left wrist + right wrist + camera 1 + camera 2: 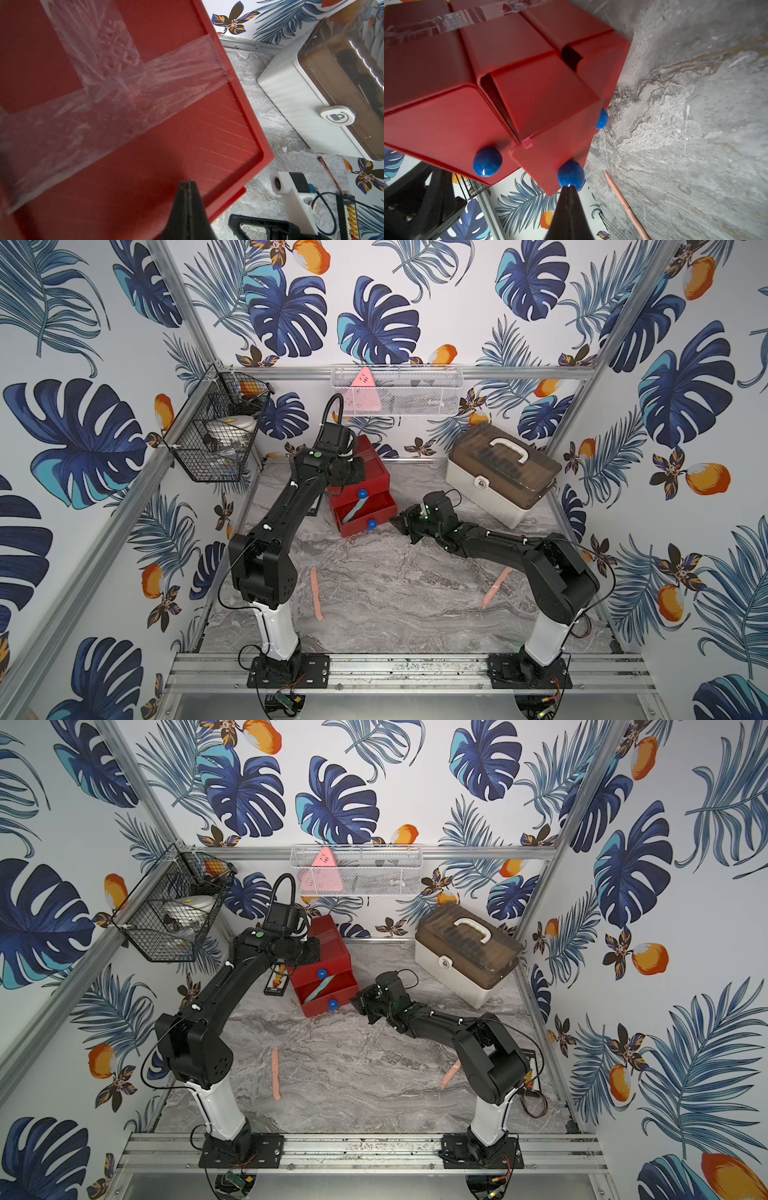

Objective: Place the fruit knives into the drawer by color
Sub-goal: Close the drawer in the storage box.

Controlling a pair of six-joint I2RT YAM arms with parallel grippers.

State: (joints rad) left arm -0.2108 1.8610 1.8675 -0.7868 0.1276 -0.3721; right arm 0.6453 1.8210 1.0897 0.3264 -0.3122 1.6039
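The red drawer (365,472) chest stands at the back left of the table, with lower drawers pulled out. A teal fruit knife (356,508) lies slanted in an open drawer. Two pink fruit knives (316,593) (496,587) lie on the marble table nearer the front; one of them (625,203) also shows in the right wrist view. My left gripper (189,184) is shut and empty just over the chest's taped top (124,87). My right gripper (569,188) is shut, its tip just to the right of a pulled-out drawer's blue knob (571,174). No other knives are visible.
A beige case (498,477) with a brown lid and white handle sits at the back right. A black wire basket (216,435) hangs on the left wall, a white mesh basket (395,389) on the back wall. A small black object (277,979) lies left of the chest.
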